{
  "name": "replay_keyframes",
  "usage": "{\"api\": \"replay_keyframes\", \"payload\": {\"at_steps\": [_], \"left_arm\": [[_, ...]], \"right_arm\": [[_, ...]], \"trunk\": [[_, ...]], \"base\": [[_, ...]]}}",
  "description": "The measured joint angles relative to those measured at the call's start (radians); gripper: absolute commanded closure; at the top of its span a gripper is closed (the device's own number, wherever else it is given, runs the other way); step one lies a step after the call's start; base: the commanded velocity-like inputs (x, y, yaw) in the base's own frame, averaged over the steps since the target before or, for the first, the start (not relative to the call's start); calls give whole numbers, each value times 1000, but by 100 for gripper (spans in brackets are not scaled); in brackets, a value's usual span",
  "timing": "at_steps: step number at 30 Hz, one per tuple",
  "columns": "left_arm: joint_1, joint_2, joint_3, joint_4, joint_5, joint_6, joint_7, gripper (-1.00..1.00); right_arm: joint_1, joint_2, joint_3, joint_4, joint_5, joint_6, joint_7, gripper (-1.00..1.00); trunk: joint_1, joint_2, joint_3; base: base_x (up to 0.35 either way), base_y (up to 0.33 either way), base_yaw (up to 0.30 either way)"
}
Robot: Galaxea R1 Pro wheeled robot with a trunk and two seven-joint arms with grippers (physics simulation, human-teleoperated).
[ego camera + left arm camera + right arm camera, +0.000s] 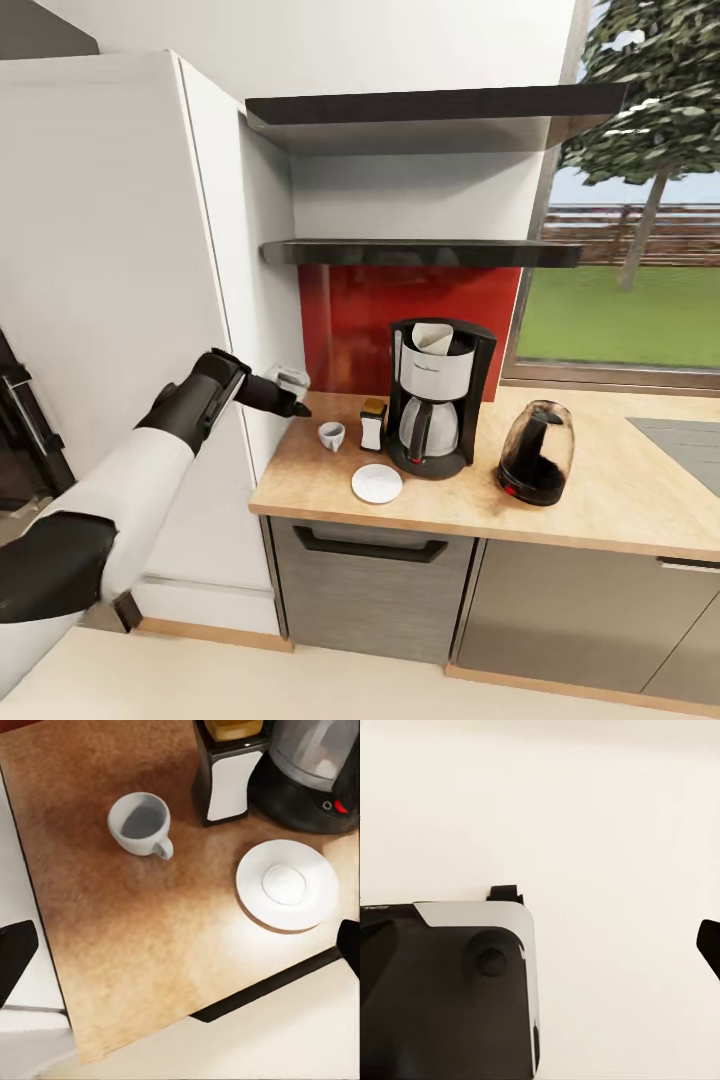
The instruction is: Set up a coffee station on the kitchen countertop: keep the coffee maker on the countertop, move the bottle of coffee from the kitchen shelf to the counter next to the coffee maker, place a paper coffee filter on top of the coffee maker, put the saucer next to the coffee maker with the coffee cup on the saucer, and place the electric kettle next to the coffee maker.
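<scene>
Two fingertips of my left pincer (297,408) hang spread wide over the left end of the wooden countertop (600,500), holding nothing; in the left wrist view their dark tips sit at opposite edges with bare wood between them. My left arm reaches in from the left, past the white cabinet (120,280).

Just ahead of the pincer, to its right, the coffee cup (331,435) stands upright on the counter, empty, its handle turned toward the counter's front edge. Farther right and nearer that edge, the saucer (377,483) lies flat and bare, apart from the cup. Behind the saucer the bottle of coffee (373,424) stands just beside the coffee maker (437,395), which carries a paper coffee filter (432,338) in its top and a glass carafe below. Well to the right of all this, the electric kettle (537,453) stands on the counter, a gap between it and the coffee maker.

My right pincer (709,945) shows one dark fingertip above a pale floor and a dark part of my own body; I cannot tell how wide it stands.
</scene>
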Motion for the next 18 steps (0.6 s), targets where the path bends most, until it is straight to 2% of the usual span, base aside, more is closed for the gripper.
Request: {"api": "replay_keyframes", "payload": {"at_steps": [3, 9, 18], "left_arm": [[7, -11, -21, 4, 6, -6, -17, -100], [13, -17, -8, 4, 6, -3, -16, -100], [-16, -67, -11, 24, -1, 26, 9, -100]], "right_arm": [[11, 10, 2, -1, -2, -1, -3, -100], [17, 15, 3, 0, -2, 0, -3, -100], [18, 13, 3, 0, -3, -1, -3, -100]], "trunk": [[0, 0, 0], [0, 0, 0], [0, 0, 0]], "base": [[0, 0, 0], [0, 0, 0], [0, 0, 0]]}}
